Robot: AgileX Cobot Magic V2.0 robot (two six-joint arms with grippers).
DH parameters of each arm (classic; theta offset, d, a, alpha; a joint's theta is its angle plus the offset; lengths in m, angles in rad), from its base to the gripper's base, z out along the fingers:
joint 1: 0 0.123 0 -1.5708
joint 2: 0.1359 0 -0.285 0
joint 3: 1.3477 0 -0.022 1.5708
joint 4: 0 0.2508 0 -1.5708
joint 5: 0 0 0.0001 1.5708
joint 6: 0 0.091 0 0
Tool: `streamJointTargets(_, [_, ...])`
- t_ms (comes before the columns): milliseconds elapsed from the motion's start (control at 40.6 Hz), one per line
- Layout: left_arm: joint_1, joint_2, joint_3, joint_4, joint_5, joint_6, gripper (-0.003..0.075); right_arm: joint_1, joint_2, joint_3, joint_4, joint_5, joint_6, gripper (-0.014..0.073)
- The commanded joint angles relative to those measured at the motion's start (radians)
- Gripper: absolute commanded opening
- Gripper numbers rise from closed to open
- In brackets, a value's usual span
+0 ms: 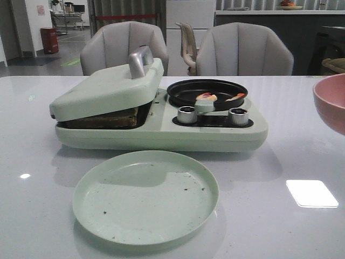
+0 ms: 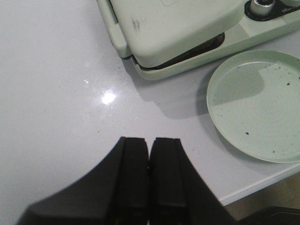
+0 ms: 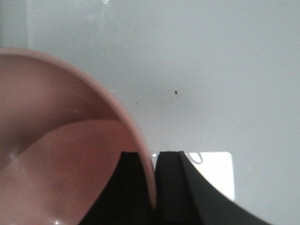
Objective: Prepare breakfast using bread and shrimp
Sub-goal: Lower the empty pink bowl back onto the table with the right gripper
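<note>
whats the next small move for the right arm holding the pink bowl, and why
Probably set the pink bowl down on the table and let go. The right tool is clamped on its rim, the bowl looks empty, and the shrimp already sit in the black pan. The bread is under the nearly closed lid.
</note>
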Motion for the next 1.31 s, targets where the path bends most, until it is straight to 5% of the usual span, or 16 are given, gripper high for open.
streamJointTargets(0, [-0.007,-0.006,-0.027,-0.006,-0.069,-0.002,0.01,-0.039,-0.012,0.015,0.105,-0.116,-0.036,0.0043])
streamJointTargets(345, [-0.007,-0.006,-0.027,-0.007,-0.069,-0.002,0.01,-0.037,0.139,0.045,0.105,-0.155,-0.036,0.0057])
streamJointTargets(690, [-0.007,-0.006,-0.027,-0.009,-0.061,-0.002,0.01,-0.037,0.149,0.038,0.101,-0.152,-0.036,0.0425])
streamJointTargets(1281, [-0.007,-0.006,-0.027,-0.009,-0.03,-0.002,0.01,0.301,-0.42,0.119,0.046,-0.065,-0.065,0.0421])
